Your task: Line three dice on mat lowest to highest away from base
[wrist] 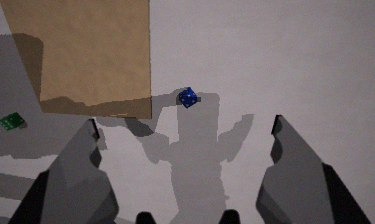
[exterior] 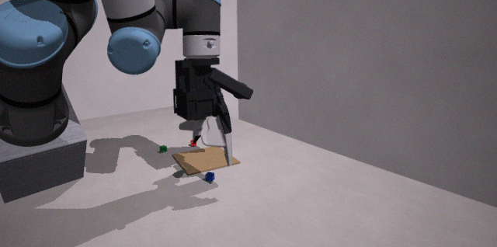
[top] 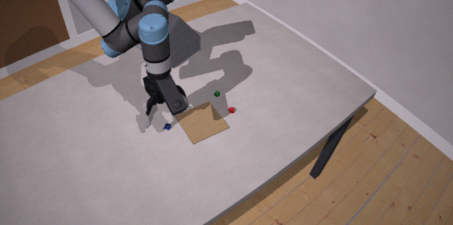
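Observation:
A tan square mat lies on the grey table. A blue die sits on the table just off the mat's edge. A green die and a red die sit on the table off the mat's other side. My gripper is open and empty. It hangs above the table close to the blue die, which lies a little ahead of the gap between my fingers in the wrist view.
The robot's grey base block stands at the left in the exterior view. The table's edge runs along the right, with a wooden floor below. Walls stand behind the table.

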Robot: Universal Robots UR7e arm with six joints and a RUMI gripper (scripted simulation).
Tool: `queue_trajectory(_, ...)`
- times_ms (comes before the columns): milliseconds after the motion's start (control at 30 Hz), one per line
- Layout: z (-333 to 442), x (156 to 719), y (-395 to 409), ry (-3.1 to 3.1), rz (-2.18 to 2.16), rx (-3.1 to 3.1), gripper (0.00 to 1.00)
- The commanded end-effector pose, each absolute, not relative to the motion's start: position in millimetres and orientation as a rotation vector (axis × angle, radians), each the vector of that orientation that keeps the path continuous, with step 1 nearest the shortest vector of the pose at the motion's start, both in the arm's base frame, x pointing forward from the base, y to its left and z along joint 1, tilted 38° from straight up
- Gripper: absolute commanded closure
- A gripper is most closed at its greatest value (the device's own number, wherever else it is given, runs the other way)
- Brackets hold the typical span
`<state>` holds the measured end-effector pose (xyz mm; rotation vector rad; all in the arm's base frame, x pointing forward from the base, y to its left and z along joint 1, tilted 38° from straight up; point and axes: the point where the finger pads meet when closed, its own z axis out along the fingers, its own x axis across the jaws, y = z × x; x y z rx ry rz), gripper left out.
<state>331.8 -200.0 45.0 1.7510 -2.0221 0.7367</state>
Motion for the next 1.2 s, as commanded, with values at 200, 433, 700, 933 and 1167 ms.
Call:
queue_trajectory(200, 30.9, 334.5, -211.0, -2.019, 0.755, 1.756, 0.00)
queue_trajectory(433, 30.2, 334.5, -211.5, -2.019, 0.755, 1.756, 0.00)
queue_trajectory(700, 31.2, 335.3, -211.8, -2.019, 0.759, 1.755, 0.00)
queue_trajectory(933, 31.3, 335.3, -211.8, -2.019, 0.759, 1.755, 0.00)
queue_trajectory(1167, 31.2, 335.3, -211.7, -2.019, 0.759, 1.755, 0.00)
